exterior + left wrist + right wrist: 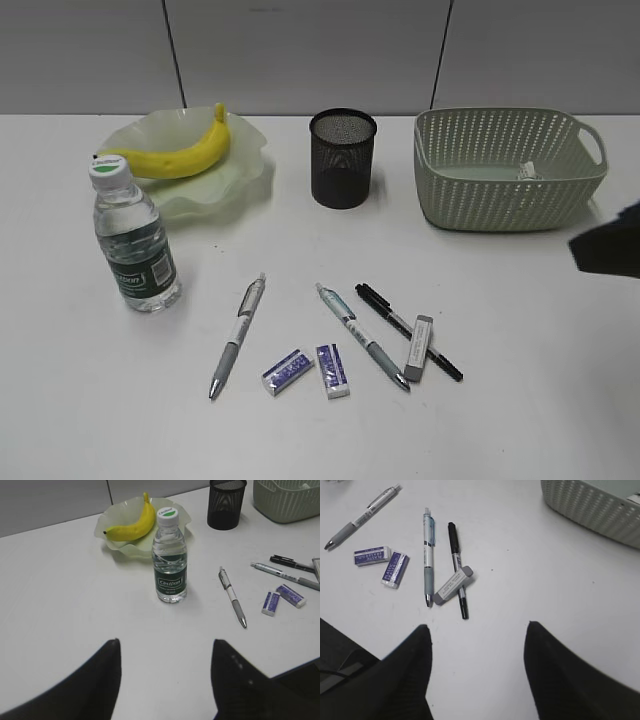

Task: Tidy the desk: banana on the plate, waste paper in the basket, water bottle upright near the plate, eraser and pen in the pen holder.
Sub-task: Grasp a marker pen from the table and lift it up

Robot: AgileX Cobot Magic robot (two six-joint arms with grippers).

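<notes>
Both pincers open, empty: left pincer (165,680), right pincer (477,672). Nearest on tabletop (520,400), still loose: erasers (288,370), pens (237,337). Behind, bottle (135,245) upright near plate (245,165). Farthest, done: banana (175,155) plated, paper (528,172) in basket (500,200); holder (342,158) unfilled.

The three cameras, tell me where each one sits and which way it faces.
Exterior: in front of the desk, looking down at a slant toward the back wall; only a dark piece of the right arm shows at the right edge.
Left wrist: low over the near left, facing the water bottle and plate; open jaws frame the bottom.
Right wrist: above the near right, looking down at the black pen and grey eraser; open jaws below.
Both wrist views share the two purple erasers.
</notes>
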